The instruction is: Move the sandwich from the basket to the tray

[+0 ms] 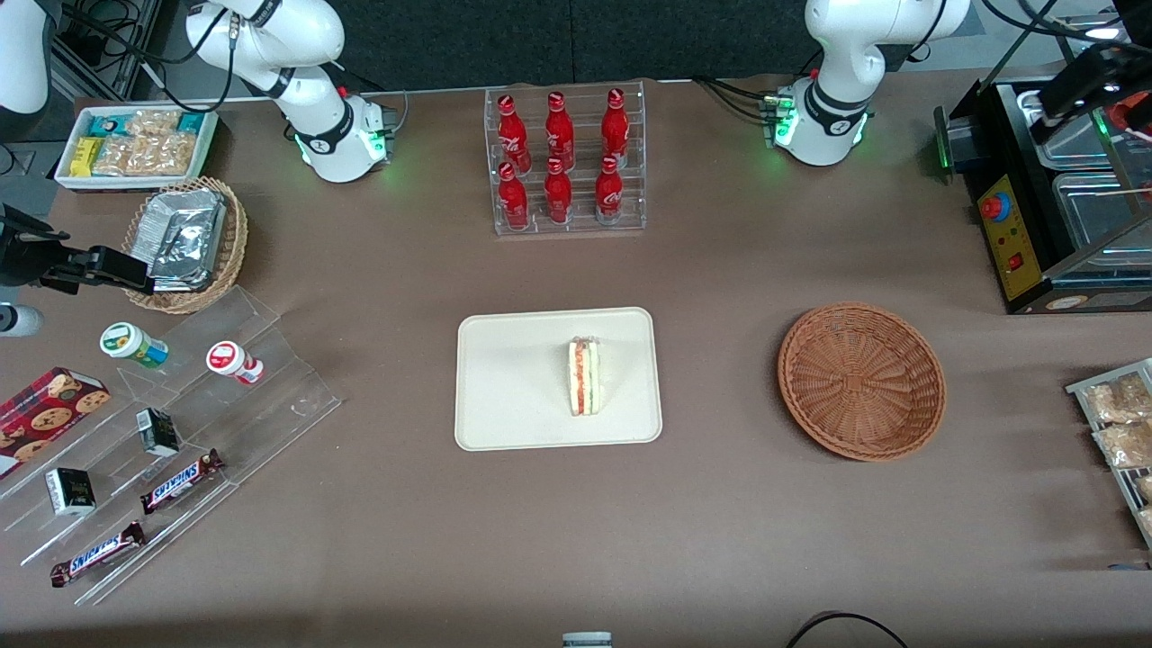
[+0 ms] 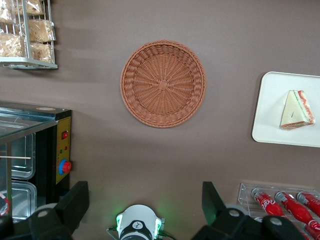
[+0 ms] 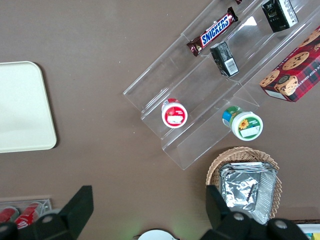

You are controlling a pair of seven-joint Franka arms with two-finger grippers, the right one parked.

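Up high over the working arm's end of the table, looking down: the gripper [image 2: 144,193], with its two black fingers [image 2: 75,202] spread wide apart and holding nothing. Touching no thing on the table. Lying on the cream tray [image 1: 513,378], in the half nearer the working arm's end: the sandwich [image 1: 584,376], a small white wedge with red, orange and green stripes. Striped edge turned up in the front view, white triangle side showing in the left wrist view. Sitting flat on the brown table [image 1: 720,522], in the middle of it: that same tray. Well apart from the tray, toward the working arm's end: the round red-brown basket [image 1: 861,381], also flat on the table. Farther from the front camera than the tray: a clear rack [image 1: 565,162] with six red bottles standing up in two rows. Near the basket, at the working arm's end: a black machine [image 1: 1017,225] with a red button, and a wire shelf [image 1: 1116,432] with bags of snacks. Toward the parked arm's end: a lighter wicker basket [image 1: 229,243] with shiny foil packets in it, a white box [image 1: 135,144] of snack packs, and clear plastic steps [image 1: 270,396] with two candy bars, small dark boxes and two little tubs. Just beside the steps: a red cookie box [image 1: 45,414].
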